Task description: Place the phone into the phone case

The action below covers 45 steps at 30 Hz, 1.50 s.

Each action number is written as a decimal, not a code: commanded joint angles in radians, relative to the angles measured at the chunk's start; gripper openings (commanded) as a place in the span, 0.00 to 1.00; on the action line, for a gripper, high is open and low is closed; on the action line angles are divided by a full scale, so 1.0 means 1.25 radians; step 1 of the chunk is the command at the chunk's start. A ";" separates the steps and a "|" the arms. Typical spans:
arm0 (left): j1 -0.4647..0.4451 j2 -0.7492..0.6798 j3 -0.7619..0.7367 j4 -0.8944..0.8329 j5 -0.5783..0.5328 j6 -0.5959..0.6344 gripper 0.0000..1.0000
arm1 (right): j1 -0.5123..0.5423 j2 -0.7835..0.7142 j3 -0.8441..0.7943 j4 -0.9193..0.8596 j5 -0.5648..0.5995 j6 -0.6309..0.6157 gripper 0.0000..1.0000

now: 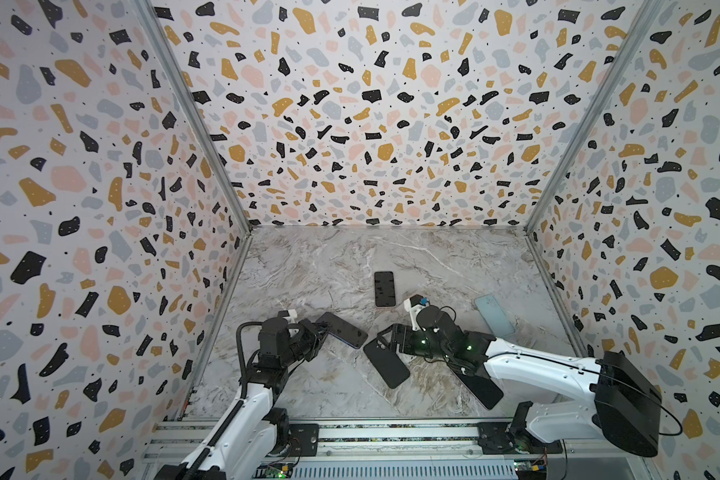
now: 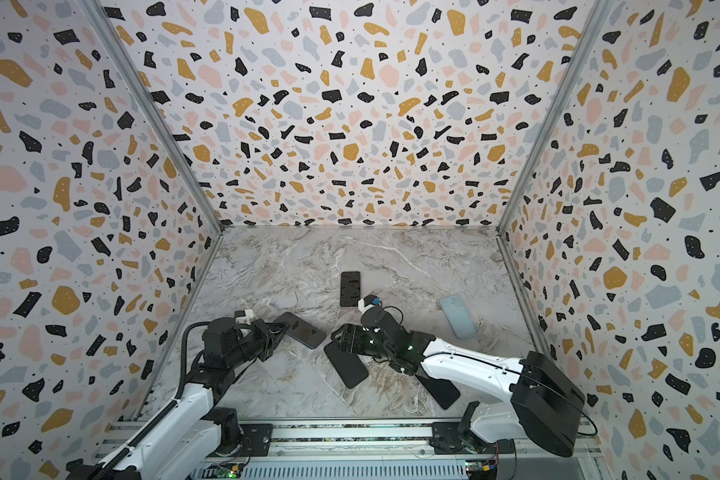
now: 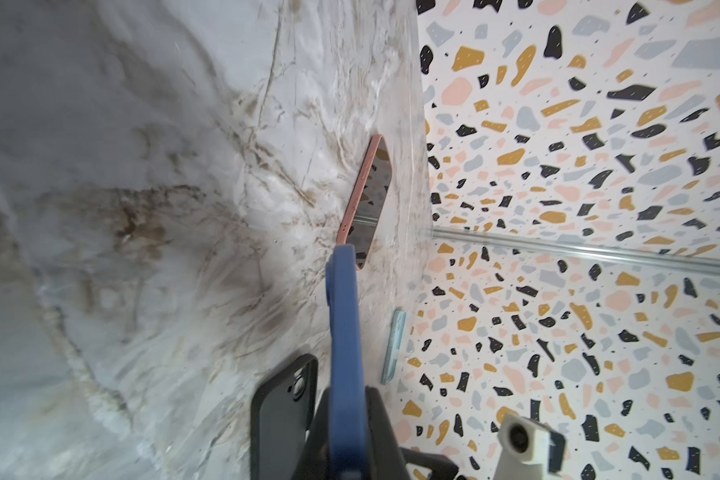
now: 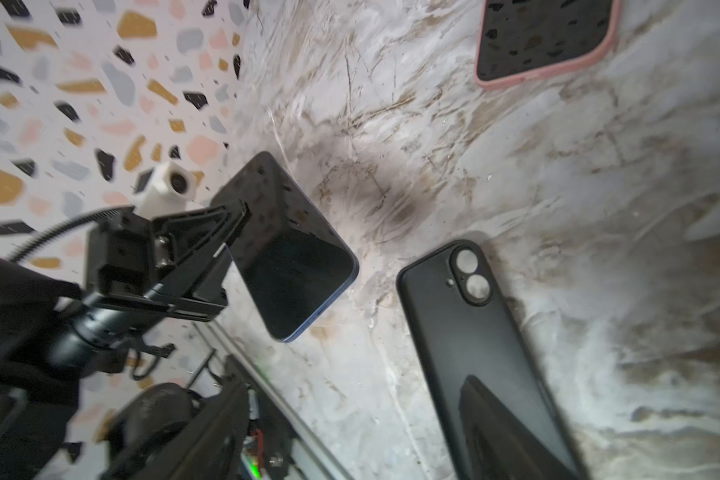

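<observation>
Blue phone (image 1: 344,330) lifted, tilted; black case (image 1: 387,368) flat.

I'm looking at a robotics lab test cell: terrazzo-print panels (image 1: 100,166) on aluminium posts (image 1: 193,112) wall in a marble-look surface (image 1: 308,257), and two white robot arms (image 1: 537,365) sit on a slotted rail (image 1: 391,444).

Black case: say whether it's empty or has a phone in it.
Empty. The black case lies with pale table showing through its camera holes.
</observation>
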 commanded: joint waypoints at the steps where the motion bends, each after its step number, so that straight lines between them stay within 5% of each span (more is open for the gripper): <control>1: -0.023 -0.017 -0.027 0.177 -0.030 -0.112 0.00 | -0.015 -0.063 -0.079 0.183 -0.038 0.257 0.80; 5: -0.086 -0.013 -0.057 0.284 -0.092 -0.174 0.00 | -0.031 -0.091 -0.147 0.288 -0.049 0.387 0.76; 17: -0.262 0.136 -0.048 0.537 -0.200 -0.226 0.00 | -0.056 -0.014 -0.224 0.544 -0.098 0.564 0.69; 24: -0.307 0.209 -0.048 0.628 -0.226 -0.241 0.00 | -0.085 -0.005 -0.268 0.578 -0.086 0.593 0.65; 34: -0.359 0.296 -0.033 0.723 -0.240 -0.267 0.00 | -0.114 0.143 -0.293 0.849 -0.154 0.636 0.38; 38: -0.362 0.299 -0.038 0.728 -0.242 -0.270 0.00 | -0.119 0.186 -0.319 0.965 -0.160 0.663 0.17; 45: -0.365 0.292 -0.039 0.702 -0.242 -0.255 0.00 | -0.124 0.190 -0.330 0.979 -0.165 0.665 0.08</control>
